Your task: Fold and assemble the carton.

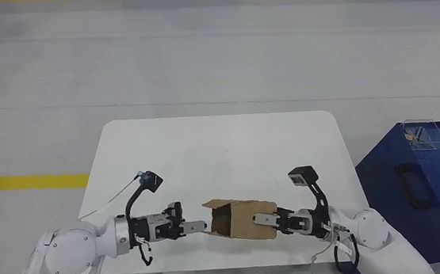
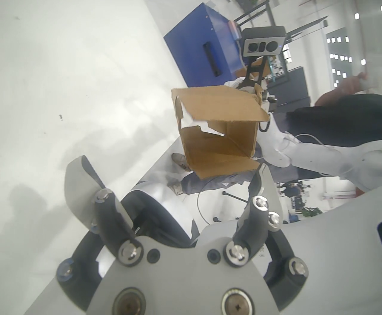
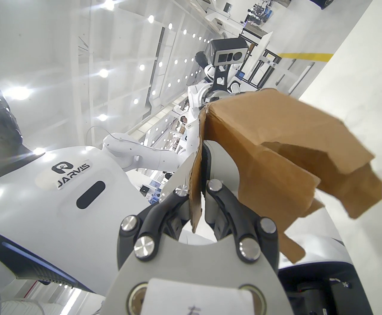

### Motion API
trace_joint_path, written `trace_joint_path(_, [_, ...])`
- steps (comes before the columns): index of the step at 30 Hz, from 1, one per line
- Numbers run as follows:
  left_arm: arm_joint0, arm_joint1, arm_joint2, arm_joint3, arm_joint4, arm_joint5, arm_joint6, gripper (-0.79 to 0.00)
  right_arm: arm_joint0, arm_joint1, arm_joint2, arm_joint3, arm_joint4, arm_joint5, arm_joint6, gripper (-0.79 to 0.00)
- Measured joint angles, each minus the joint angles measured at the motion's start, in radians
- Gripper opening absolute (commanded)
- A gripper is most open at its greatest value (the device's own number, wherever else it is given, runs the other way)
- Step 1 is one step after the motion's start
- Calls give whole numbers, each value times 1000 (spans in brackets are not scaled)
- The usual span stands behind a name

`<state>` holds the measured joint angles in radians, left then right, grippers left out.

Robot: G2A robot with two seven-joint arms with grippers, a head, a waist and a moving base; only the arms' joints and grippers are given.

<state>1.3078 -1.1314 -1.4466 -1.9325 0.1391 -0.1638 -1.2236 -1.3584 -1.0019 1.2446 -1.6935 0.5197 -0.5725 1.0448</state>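
Pale workshop floor (image 1: 196, 52) surrounds a white table (image 1: 204, 138), with a blue bin (image 1: 401, 199) just beside it. At the table's near edge is the carton (image 1: 244, 218) — a brown cardboard sleeve, open at the end, its flaps loose and unfolded. The right gripper (image 1: 269, 221) holds it from one end, fingers (image 3: 222, 167) pinching a side panel. The left gripper (image 1: 195, 228) sits just beside the open mouth, fingers (image 2: 80, 185) spread wide and touching nothing. Assembly looks about half done: the sleeve is squared, the end not closed. Next, I judge, the left fingers must grasp the carton's open end — with the right letting go.
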Motion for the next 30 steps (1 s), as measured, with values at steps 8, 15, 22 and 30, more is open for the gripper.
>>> trace_joint_path(8, [-7, 9, 51, -52, 91, 138, -9, 0, -12, -1, -6, -13, -16, -2, -5, -785])
trace_joint_path(15, [-55, 6, 128, -8, 129, 241, 21, 0, -10, -3, -19, -7, -16, -3, 4, -785])
trace_joint_path(22, [-102, 1, 214, 23, 132, 285, 44, -120, 1, -5, -22, 7, -4, -11, 10, -785])
trace_joint_path(30, [-132, 1, 258, 43, 137, 328, 46, -785, 11, -7, -26, 15, -10, -15, 12, -785])
